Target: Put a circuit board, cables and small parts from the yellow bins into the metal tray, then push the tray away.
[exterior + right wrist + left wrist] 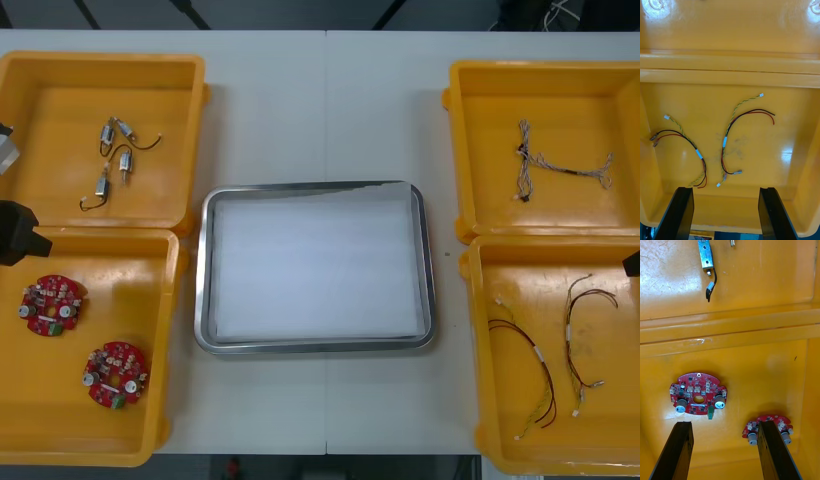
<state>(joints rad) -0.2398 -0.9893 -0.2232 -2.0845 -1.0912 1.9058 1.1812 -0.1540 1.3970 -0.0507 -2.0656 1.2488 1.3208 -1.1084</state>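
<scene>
Two round red circuit boards [50,305] [115,373] lie in the near left yellow bin [150,440]. My left gripper [725,423] hangs open above that bin, one circuit board [698,398] just beyond its fingertips and the other circuit board [751,428] partly behind one finger. It shows at the table's left edge as the left gripper [15,235]. My right gripper [726,189] is open over the near right bin [480,400], where two red and yellow cables [730,131] [688,142] lie apart from its fingers. The metal tray [205,270], white inside, holds nothing.
Several small metal parts [115,160] with short black leads lie in the far left bin [190,130]; one small metal part [705,255] lies past the bin wall. A twisted blue and white cable [560,165] rests in the far right bin [455,150]. Bare table surrounds the tray.
</scene>
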